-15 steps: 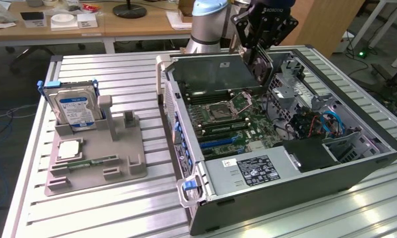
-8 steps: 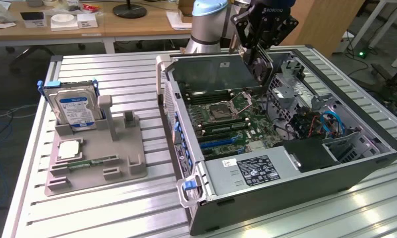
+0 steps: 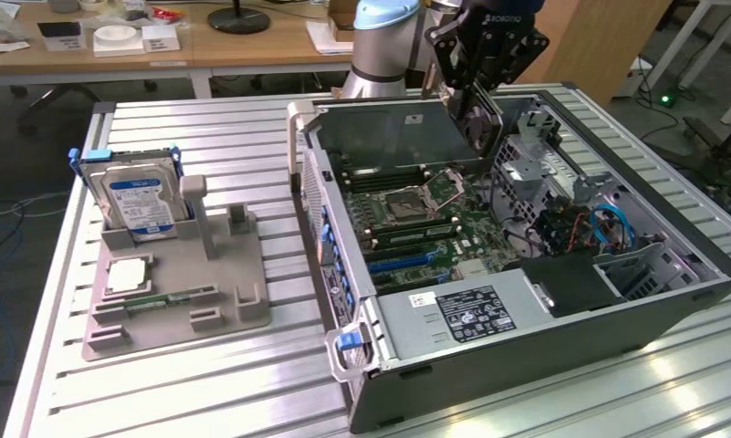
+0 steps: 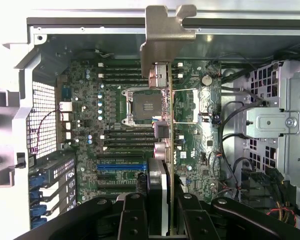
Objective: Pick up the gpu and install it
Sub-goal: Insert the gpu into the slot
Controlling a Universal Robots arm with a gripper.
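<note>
My gripper (image 3: 477, 87) hangs over the back part of the open computer case (image 3: 657, 315), holding the gpu (image 3: 480, 123). The card hangs below the fingers, above the motherboard (image 3: 420, 224). The wrist view shows the gpu (image 4: 168, 125) edge-on, a thin brownish board running down the middle of the picture. Its pale metal bracket (image 4: 169, 30) points at the case's rear wall. Both black fingers (image 4: 132, 217) clamp the card from either side, with the gripper (image 4: 164, 212) centred on it. Beneath the card lie the CPU socket (image 4: 142, 107) and a blue slot (image 4: 121, 165).
On the exterior view's left, a grey fixture (image 3: 219, 315) carries a silver hard drive with a blue label (image 3: 140, 205), a processor (image 3: 128, 274) and a green memory stick (image 3: 171, 298). Cables and a drive cage (image 4: 270, 122) fill the case beside the motherboard. The table is slatted metal.
</note>
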